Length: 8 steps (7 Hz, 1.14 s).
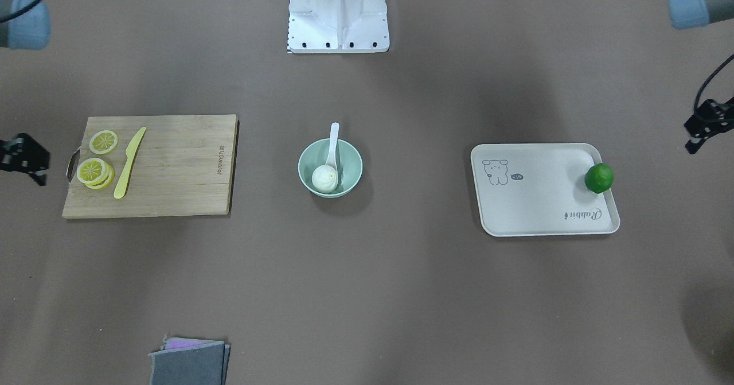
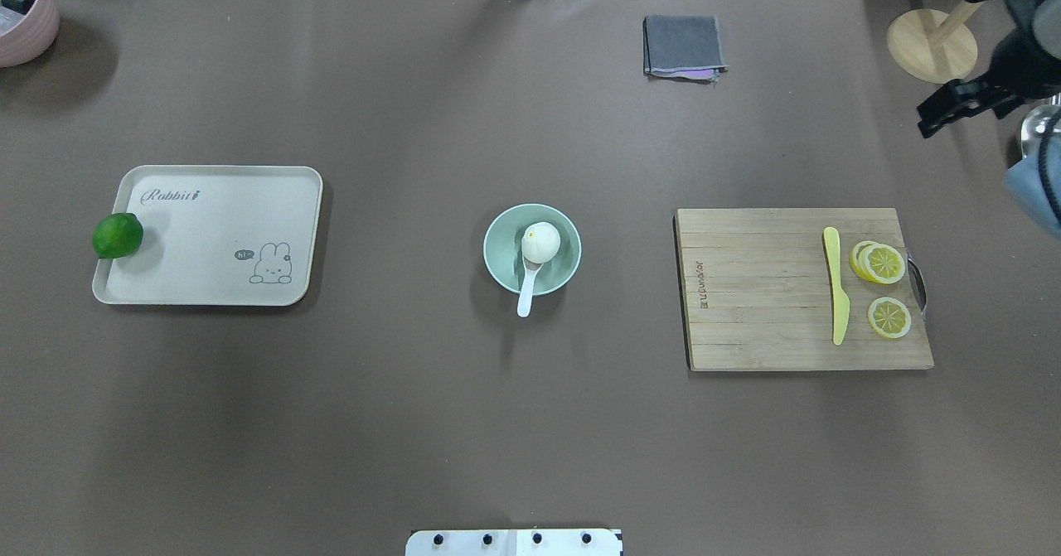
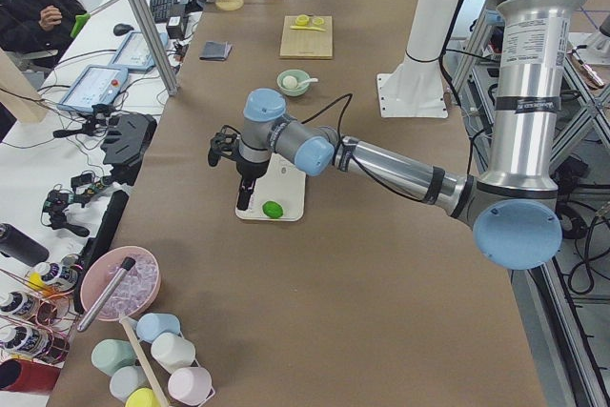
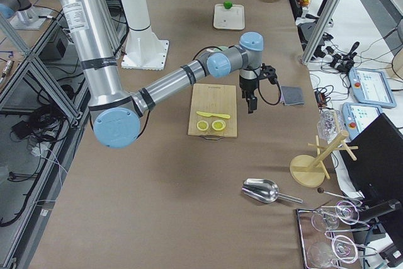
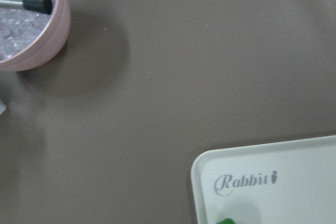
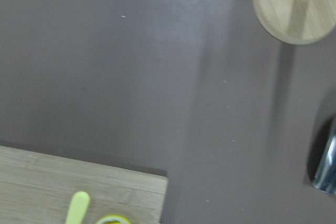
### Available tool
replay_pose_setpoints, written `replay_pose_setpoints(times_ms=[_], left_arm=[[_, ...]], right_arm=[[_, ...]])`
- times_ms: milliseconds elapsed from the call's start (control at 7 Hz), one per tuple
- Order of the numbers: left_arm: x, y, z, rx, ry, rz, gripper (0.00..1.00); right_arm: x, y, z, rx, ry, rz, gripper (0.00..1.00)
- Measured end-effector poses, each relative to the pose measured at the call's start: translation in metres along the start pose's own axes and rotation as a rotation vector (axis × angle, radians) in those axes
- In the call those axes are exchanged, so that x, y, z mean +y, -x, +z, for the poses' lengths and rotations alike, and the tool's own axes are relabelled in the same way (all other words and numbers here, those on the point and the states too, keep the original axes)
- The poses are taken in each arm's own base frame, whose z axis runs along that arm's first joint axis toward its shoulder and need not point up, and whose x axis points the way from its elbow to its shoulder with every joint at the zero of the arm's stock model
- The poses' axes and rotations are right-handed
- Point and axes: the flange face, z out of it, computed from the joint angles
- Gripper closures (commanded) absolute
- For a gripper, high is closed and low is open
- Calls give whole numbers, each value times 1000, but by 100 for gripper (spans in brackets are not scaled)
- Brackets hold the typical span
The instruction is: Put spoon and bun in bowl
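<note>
The pale mint-green bowl (image 1: 350, 170) (image 2: 501, 262) stands at the table's middle. The white bun (image 1: 324, 178) (image 2: 540, 243) lies inside it. The white spoon (image 1: 333, 144) (image 2: 527, 287) rests in the bowl, its scoop beside the bun and its handle over the rim toward the robot's base. My left gripper (image 1: 697, 138) hangs at the table's edge beyond the tray, far from the bowl. My right gripper (image 1: 31, 167) (image 2: 932, 121) hangs beyond the cutting board. Both hold nothing; their jaws are wide open.
A beige tray (image 2: 215, 266) with a green lime (image 2: 117, 235) lies on my left. A wooden board (image 2: 763, 291) with a yellow knife (image 2: 837, 287) and lemon slices (image 2: 883, 264) lies on my right. A folded grey cloth (image 2: 681, 45), a wooden stand (image 2: 931, 45) and a pink bowl (image 2: 29, 30) sit at the far edge.
</note>
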Motion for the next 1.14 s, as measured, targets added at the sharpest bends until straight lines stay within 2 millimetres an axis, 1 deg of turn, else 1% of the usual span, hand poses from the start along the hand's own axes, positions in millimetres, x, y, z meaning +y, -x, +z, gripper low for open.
replay_pose_setpoints(times_ms=[143,286,429,571,714,857,1143], left_arm=[[15,42,-7,22,19,-67,2],[28,68,-9,27,33,-107,2],[34,87,-11,27,35,-142,2],[37,103,-17,28,30,-175,2],[39,110,-18,27,31,-194,2],[39,112,-19,28,32,-201,2],[40,114,-18,27,34,-207,2]], right_arm=[[18,-75,1,-38,26,46,0],[43,-135,2,-54,37,80,0],[65,-176,0,-58,37,125,0],[81,-198,-1,-59,35,159,0],[89,-207,-2,-60,33,172,0],[91,-209,-3,-62,30,173,0],[87,-206,-8,-70,20,169,0]])
